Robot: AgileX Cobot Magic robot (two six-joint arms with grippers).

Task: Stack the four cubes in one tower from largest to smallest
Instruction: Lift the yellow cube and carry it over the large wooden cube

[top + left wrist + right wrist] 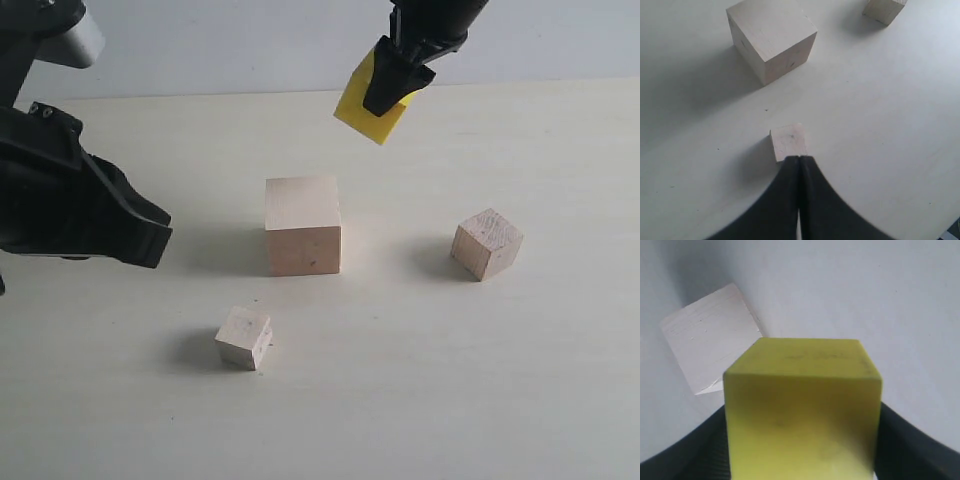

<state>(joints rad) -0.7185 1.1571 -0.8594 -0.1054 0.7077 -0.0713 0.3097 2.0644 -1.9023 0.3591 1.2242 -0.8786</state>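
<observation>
The large pale wooden cube (302, 224) stands in the middle of the table. High above and behind it hangs the bright yellow cube (372, 106), tilted, with my right gripper (392, 82) shut on it; it fills the right wrist view (802, 412), where the large cube (710, 350) lies below. The medium wooden cube (487, 243) sits to the right, the small wooden cube (244, 337) at the front. My left gripper (799, 159) is shut and empty, its tips high above the table. The large cube (771, 36) and the medium cube (883, 8) lie beyond.
The left arm's black body (75, 195) fills the left side of the exterior view. A pale wall (220, 45) rises behind the table (450, 380).
</observation>
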